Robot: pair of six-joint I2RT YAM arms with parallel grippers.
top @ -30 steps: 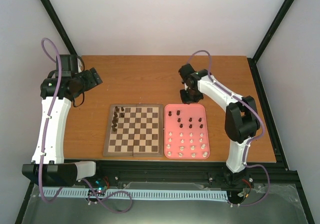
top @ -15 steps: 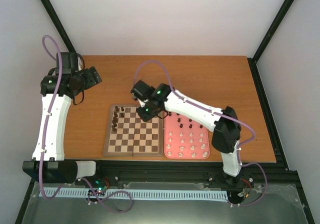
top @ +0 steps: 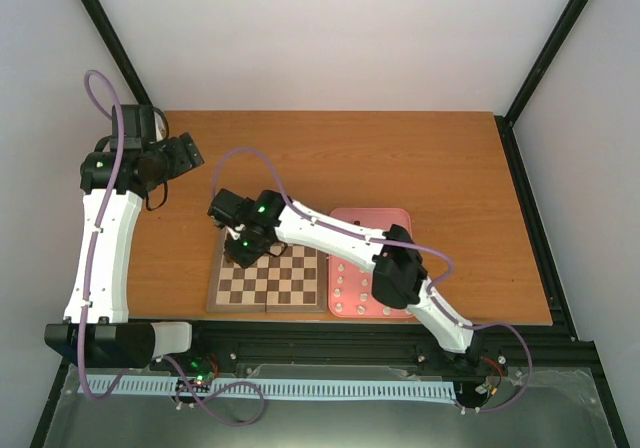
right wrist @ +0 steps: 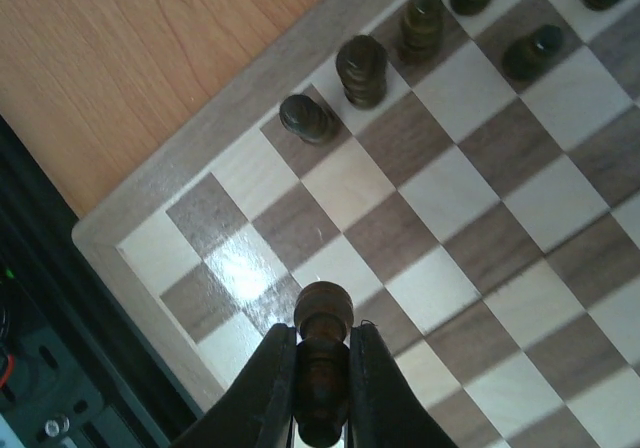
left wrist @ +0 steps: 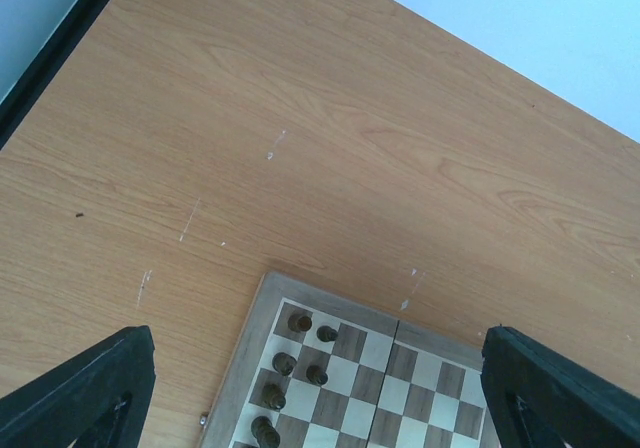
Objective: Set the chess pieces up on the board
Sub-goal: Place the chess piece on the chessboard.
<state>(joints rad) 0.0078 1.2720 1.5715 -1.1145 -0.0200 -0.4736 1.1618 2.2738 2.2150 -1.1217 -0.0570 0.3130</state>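
The board (top: 285,283) lies at the table's near middle. My right gripper (top: 240,250) hangs over its left side, shut on a dark brown chess piece (right wrist: 323,363) held upright above the squares near the board's (right wrist: 480,198) corner. Several dark pieces (right wrist: 362,68) stand in a row along the edge beyond it. My left gripper (top: 185,155) is open and empty, raised over bare table at the back left. Its wrist view shows the board's (left wrist: 407,363) far corner with several dark pieces (left wrist: 316,375). Cream-white pieces (top: 345,293) stand on the pink tray (top: 385,216).
The pink tray sits right of the board, largely covered by my right arm, which stretches across it and the board. Black frame rails run along the table's near edge (top: 330,323). Bare wood lies behind the board.
My right arm has swung left from the far edge of the pink tray, across the board, to the board's left side. The left arm has stayed in place.
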